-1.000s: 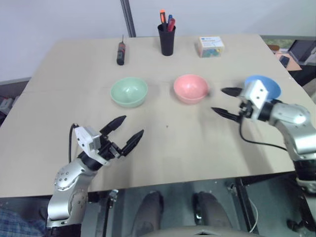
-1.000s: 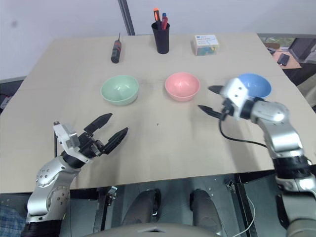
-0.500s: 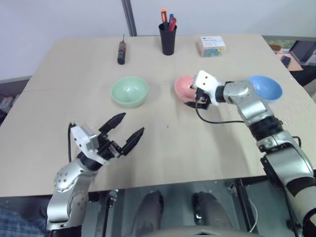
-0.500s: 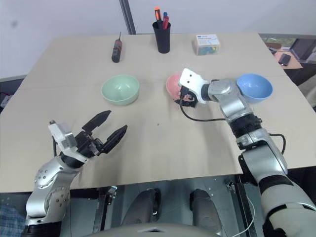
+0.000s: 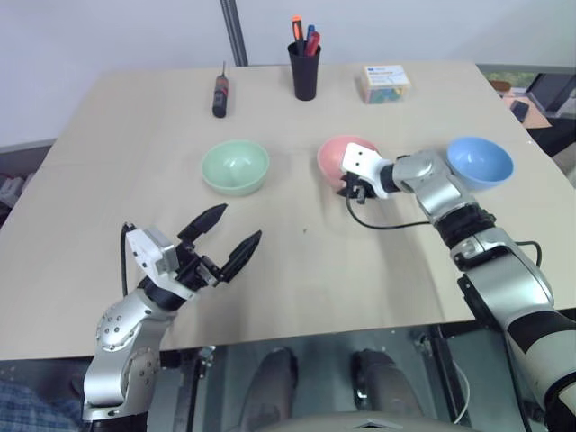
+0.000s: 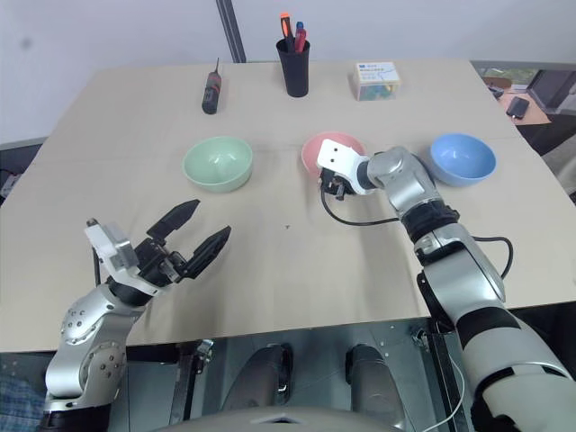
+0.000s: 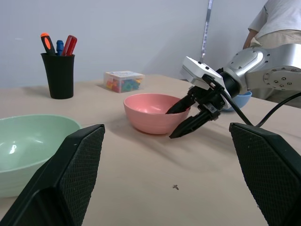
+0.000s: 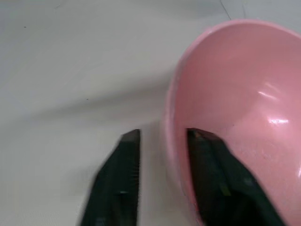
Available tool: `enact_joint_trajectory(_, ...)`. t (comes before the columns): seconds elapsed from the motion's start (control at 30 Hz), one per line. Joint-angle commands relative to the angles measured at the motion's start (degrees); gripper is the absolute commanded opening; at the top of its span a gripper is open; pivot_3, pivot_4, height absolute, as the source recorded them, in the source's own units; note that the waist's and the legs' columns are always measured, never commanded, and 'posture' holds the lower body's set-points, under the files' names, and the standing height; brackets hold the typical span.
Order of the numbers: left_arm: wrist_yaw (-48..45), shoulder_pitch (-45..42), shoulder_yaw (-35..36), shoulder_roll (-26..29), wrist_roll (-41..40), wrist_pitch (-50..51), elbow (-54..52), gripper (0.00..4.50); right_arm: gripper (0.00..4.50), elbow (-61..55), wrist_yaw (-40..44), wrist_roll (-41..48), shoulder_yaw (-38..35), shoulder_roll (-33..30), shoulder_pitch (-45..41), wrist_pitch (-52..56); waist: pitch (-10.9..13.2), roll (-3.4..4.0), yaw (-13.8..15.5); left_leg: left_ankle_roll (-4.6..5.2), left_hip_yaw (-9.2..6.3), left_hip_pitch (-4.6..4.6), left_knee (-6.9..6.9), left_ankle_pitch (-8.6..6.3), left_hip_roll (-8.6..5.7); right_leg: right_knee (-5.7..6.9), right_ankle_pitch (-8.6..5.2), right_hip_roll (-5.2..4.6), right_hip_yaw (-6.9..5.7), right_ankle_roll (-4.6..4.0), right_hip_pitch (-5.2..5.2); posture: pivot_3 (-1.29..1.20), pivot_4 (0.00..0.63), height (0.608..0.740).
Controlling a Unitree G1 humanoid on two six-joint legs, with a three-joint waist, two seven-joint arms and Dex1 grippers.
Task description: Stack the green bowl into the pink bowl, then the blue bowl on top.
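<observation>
Pink bowl: far side cut off by frame edge, near wall blurred; I can't tell contents of small box; person cropped at torso.

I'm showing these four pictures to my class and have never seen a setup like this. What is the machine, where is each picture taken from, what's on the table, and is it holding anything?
It is a two-armed humanoid robot; each arm ends in a gripper with two black fingers. Two pictures come from cameras in its head, looking down over the table. The other two come from cameras on its wrists, looking along the fingers.

On the table stand a green bowl, a pink bowl and a blue bowl, side by side and apart. At the far edge are a black cup of pens, a small screwdriver and a clear box.

The left gripper is open and holds nothing. The right gripper straddles the pink bowl's rim, one finger inside, one outside. Whether it pinches the rim yet is unclear.
</observation>
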Motion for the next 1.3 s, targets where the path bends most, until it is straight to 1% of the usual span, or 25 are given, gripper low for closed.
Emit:
enact_joint_trajectory(0.03,0.1,-0.1,0.7,0.3,-0.5,-0.5,-2.9,4.50,0.06,-2.5,0.6,-0.1,-1.0,-0.2,-0.6,-0.9,0.0,0.00,0.0,0.00,0.00,0.00,0.00,0.00,0.00,0.00,0.00,0.00,0.00,0.00,0.00,0.00,0.150,0.740)
enact_joint_trajectory(0.2,-0.3,-0.5,0.4,0.3,-0.5,-0.5,-2.4,4.50,0.06,-5.5,1.2,0.4,-1.8,-0.8,0.5,0.0,0.0,0.01,0.0,0.00,0.00,0.00,-0.01,0.00,0.00,0.00,0.00,0.00,0.00,0.00,-0.01,0.00,0.150,0.740)
enact_joint_trajectory(0.27,-0.3,-0.6,0.3,0.4,-0.6,-0.3,-2.4,4.50,0.06,-10.0,3.0,0.9,-1.8,-1.9,1.9,1.2,0.0,0.01,0.1,0.00,0.00,-0.01,-0.01,0.00,0.00,-0.01,0.00,0.00,0.00,0.00,-0.01,0.00,0.150,0.740)
enact_joint_trajectory(0.33,-0.6,-0.7,0.4,0.6,-0.7,-0.3,-2.3,4.50,0.06,-21.3,7.1,1.5,-1.1,-5.4,5.8,3.2,0.0,0.01,0.4,0.00,-0.01,-0.02,-0.01,0.00,0.00,-0.03,0.00,0.00,0.00,0.00,-0.01,0.00,0.150,0.740)
enact_joint_trajectory(0.43,-0.9,-0.8,0.6,0.8,-0.8,-0.3,-1.9,4.50,0.06,-39.5,13.5,4.1,-0.2,-10.3,12.7,11.1,0.0,0.01,0.5,-0.02,-0.02,-0.10,-0.02,-0.01,0.00,-0.11,0.00,-0.02,-0.02,0.01,-0.03,0.00,0.150,0.740)
enact_joint_trajectory(0.5,-1.0,-1.4,0.7,0.9,-0.7,-0.2,-1.4,4.50,0.06,-49.9,15.7,5.4,0.3,-13.1,17.5,17.2,0.0,0.01,0.4,-0.03,-0.03,-0.10,-0.03,-0.02,0.00,-0.10,0.00,-0.02,-0.03,0.01,-0.03,0.00,0.150,0.740)
enact_joint_trajectory(0.57,-0.4,-2.1,0.7,0.7,-1.1,0.3,-0.9,4.50,0.06,-57.3,16.4,5.8,1.1,-15.3,21.5,20.7,0.0,0.00,0.4,-0.03,-0.05,-0.08,-0.03,-0.02,0.01,-0.09,-0.01,-0.01,-0.04,0.01,-0.04,0.00,0.150,0.740)
enact_joint_trajectory(0.67,-0.5,-3.2,0.4,0.9,-0.9,0.6,-0.1,4.50,0.06,-62.6,15.1,6.0,2.0,-16.2,25.0,24.9,0.0,0.00,0.1,-0.04,-0.01,-0.04,-0.03,-0.03,0.03,-0.09,-0.07,-0.01,-0.03,0.07,-0.04,0.00,0.150,0.740)
enact_joint_trajectory(0.8,-1.0,-4.7,0.4,1.1,-0.3,0.7,1.5,4.50,0.06,-64.3,12.9,4.4,3.6,-16.4,26.7,25.5,0.0,-0.02,0.2,-0.04,0.00,0.00,0.04,-0.02,0.03,-0.05,-0.14,-0.01,-0.04,0.20,-0.04,0.00,0.150,0.740)
enact_joint_trajectory(0.83,-1.0,-5.1,0.3,1.2,-0.1,0.7,1.9,4.50,0.75,-64.5,12.5,4.1,4.1,-16.4,27.1,25.4,0.0,-0.03,0.2,-0.04,-0.01,0.00,0.05,-0.02,0.03,-0.05,-0.14,-0.01,-0.04,0.20,-0.03,0.00,0.150,0.740)
enact_joint_trajectory(0.87,-1.1,-5.3,0.1,1.2,0.0,0.7,2.2,4.50,0.95,-64.7,12.2,4.1,4.4,-16.5,27.4,25.6,0.0,-0.03,0.3,-0.04,-0.03,0.00,0.05,-0.02,0.03,-0.05,-0.14,-0.01,-0.05,0.20,-0.03,0.00,0.150,0.740)
enact_joint_trajectory(0.9,-1.1,-5.6,0.0,1.2,0.1,0.7,2.5,4.50,1.45,-64.7,11.9,4.1,4.6,-16.5,27.5,25.6,0.0,-0.03,0.3,-0.04,-0.02,0.00,0.05,-0.02,0.03,-0.05,-0.14,-0.01,-0.05,0.19,-0.03,0.00,0.150,0.740)
enact_joint_trajectory(0.93,-1.2,-5.8,-0.2,1.1,0.1,0.7,2.6,4.50,1.71,-64.5,11.5,3.9,4.7,-16.5,27.4,25.4,0.0,-0.03,0.4,-0.04,-0.02,-0.01,0.05,-0.02,0.03,-0.06,-0.13,-0.01,-0.05,0.18,-0.03,0.00,0.150,0.740)
enact_joint_trajectory(0.97,-1.3,-6.1,-0.4,1.1,0.2,0.8,2.8,4.50,2.08,-64.4,11.3,3.8,4.8,-16.6,27.3,25.2,0.0,-0.04,0.4,-0.05,-0.02,-0.04,0.05,-0.02,0.03,-0.07,-0.11,-0.01,-0.05,0.15,-0.03,0.00,0.150,0.740)
enact_joint_trajectory(1.03,-1.5,-6.8,-0.7,1.0,0.2,0.9,3.1,4.50,2.57,-64.3,10.9,4.0,4.3,-16.7,26.9,25.3,0.0,-0.05,0.4,-0.05,-0.02,-0.08,0.05,-0.02,0.03,-0.11,-0.03,-0.02,-0.05,0.01,-0.04,0.00,0.150,0.740)
enact_joint_trajectory(1.07,-1.5,-7.1,-0.8,1.0,0.3,0.9,3.3,4.50,2.90,-64.6,11.1,4.5,3.8,-17.0,26.7,25.7,0.0,-0.05,0.4,-0.05,-0.02,-0.08,0.05,-0.03,0.03,-0.12,-0.03,-0.02,-0.05,0.01,-0.03,0.00,0.150,0.740)
enact_joint_trajectory(1.1,-1.6,-7.3,-0.8,1.0,0.4,1.0,3.5,4.50,3.30,-65.2,11.5,5.3,3.2,-17.3,26.7,26.3,0.0,-0.06,0.4,-0.05,-0.02,-0.08,0.05,-0.03,0.03,-0.12,-0.03,-0.02,-0.05,0.02,-0.03,0.00,0.150,0.740)
enact_joint_trajectory(1.13,-1.7,-7.6,-0.8,1.0,0.4,1.1,3.7,4.50,3.60,-66.6,12.5,6.8,2.3,-17.9,26.8,27.4,0.0,-0.06,0.4,-0.05,-0.02,-0.08,0.05,-0.03,0.03,-0.12,-0.03,-0.02,-0.05,0.02,-0.03,0.00,0.150,0.740)
enact_joint_trajectory(1.17,-1.6,-8.0,-0.8,1.0,0.3,1.4,3.9,4.50,4.05,-68.5,13.2,9.1,0.6,-18.1,26.9,29.6,0.0,-0.06,0.4,-0.05,-0.02,-0.08,0.05,-0.03,0.03,-0.12,-0.04,-0.01,-0.06,0.03,-0.03,0.00,0.150,0.740)
enact_joint_trajectory(1.2,-1.5,-8.5,-0.7,1.2,0.2,1.8,3.9,4.50,4.37,-70.6,13.7,12.0,-1.7,-18.1,26.9,32.1,0.0,-0.07,0.4,-0.05,-0.03,-0.08,0.04,-0.03,0.03,-0.11,-0.04,-0.02,-0.06,0.03,-0.03,0.00,0.150,0.740)
enact_joint_trajectory(1.23,-1.5,-8.9,-0.6,1.3,0.1,2.1,3.9,4.50,4.46,-72.1,13.8,14.1,-3.2,-18.2,26.8,33.8,0.1,-0.08,0.4,-0.05,-0.04,-0.08,0.04,-0.03,0.03,-0.11,-0.04,-0.01,-0.06,0.03,-0.04,0.00,0.150,0.740)
enact_joint_trajectory(1.3,-1.5,-9.5,-0.3,1.3,-0.2,2.5,4.2,4.50,4.46,-74.5,13.9,19.1,-7.2,-18.0,26.8,37.4,0.0,-0.09,0.4,-0.05,-0.08,-0.09,0.03,-0.03,0.03,-0.12,-0.04,-0.01,-0.09,0.03,-0.02,0.00,0.150,0.740)
